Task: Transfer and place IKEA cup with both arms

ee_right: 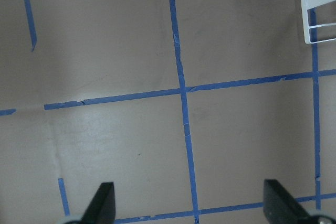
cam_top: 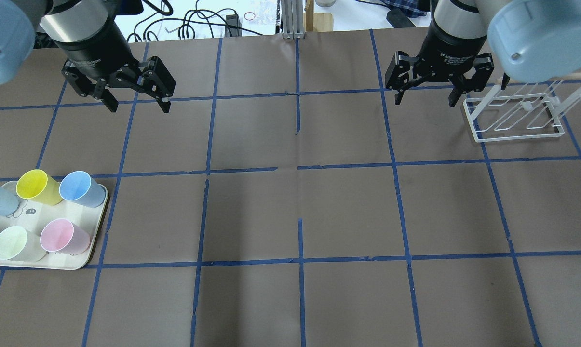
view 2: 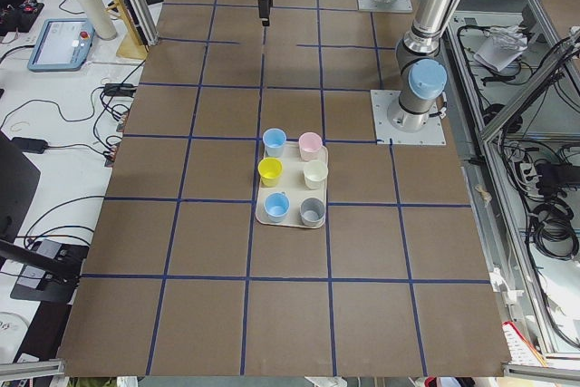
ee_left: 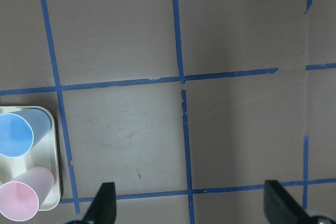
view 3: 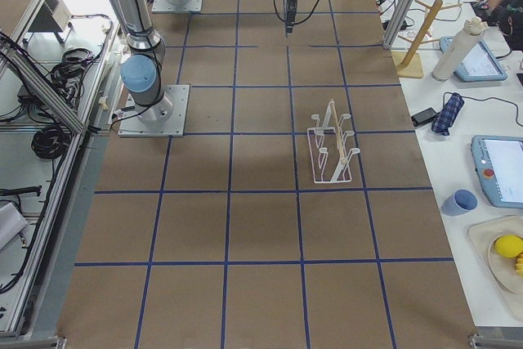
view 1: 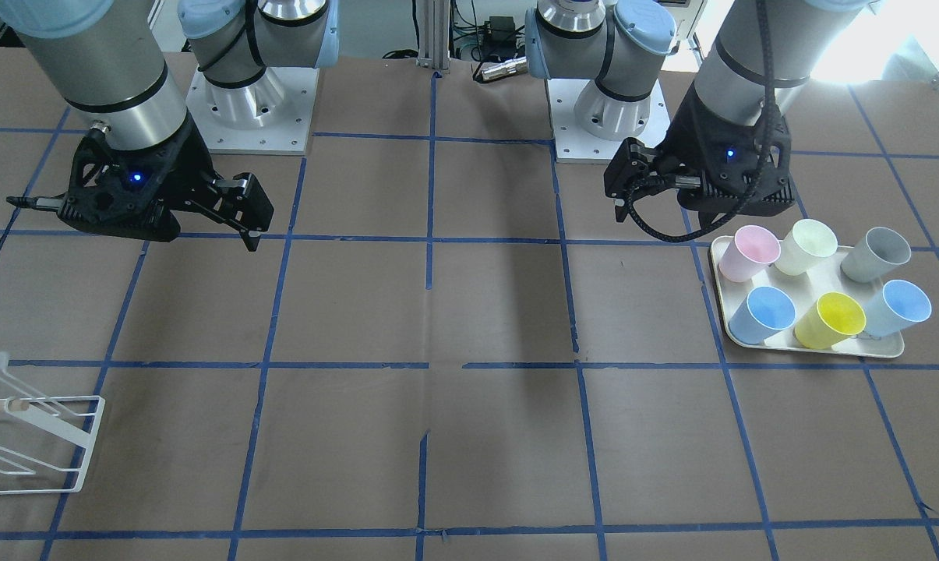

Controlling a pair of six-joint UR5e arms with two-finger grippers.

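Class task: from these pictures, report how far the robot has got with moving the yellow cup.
Done: nothing yet; the yellow cup stands in the tray. In hand: nothing; the left claw and the right claw hang open and empty above the table. Left: the pick-up, the hand-over between arms and the placing.

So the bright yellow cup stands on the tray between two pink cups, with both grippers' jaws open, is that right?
Not quite: the overhead exterior view shows the yellow cup on the tray between two light-blue cups, not pink ones. The left gripper and right gripper do have open jaws.
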